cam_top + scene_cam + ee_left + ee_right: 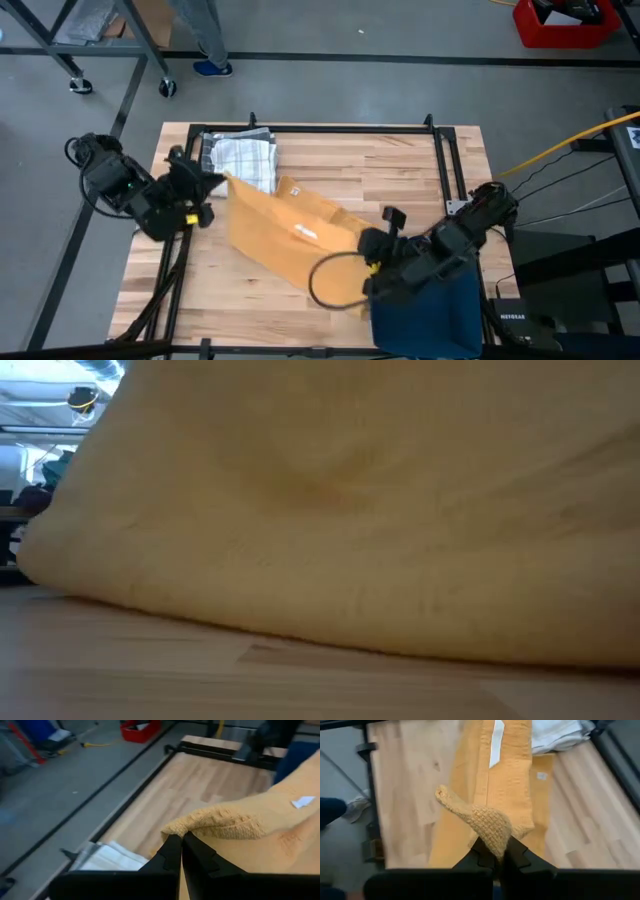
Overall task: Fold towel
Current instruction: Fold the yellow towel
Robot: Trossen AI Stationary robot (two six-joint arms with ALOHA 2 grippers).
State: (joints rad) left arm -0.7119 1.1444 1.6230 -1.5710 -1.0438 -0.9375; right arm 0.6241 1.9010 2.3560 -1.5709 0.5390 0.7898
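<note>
Yellow towel [285,235], mid-frame: left gripper [207,185] & right gripper [372,250] each pinch a corner, clamped shut, holding it taut for folding.

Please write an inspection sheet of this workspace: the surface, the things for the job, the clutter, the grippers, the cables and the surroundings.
Surface: wooden table with black frame.
Job's things: yellow towel, stretched between both arms, white label showing.
Clutter: folded white checked cloth at the far left; dark blue bin at the near right edge.
Grippers: left gripper shut on a towel corner; right gripper shut on the opposite corner.
Cables: black loop at right arm; yellow cable on the floor.
Surroundings: red bin, a person's legs.
</note>
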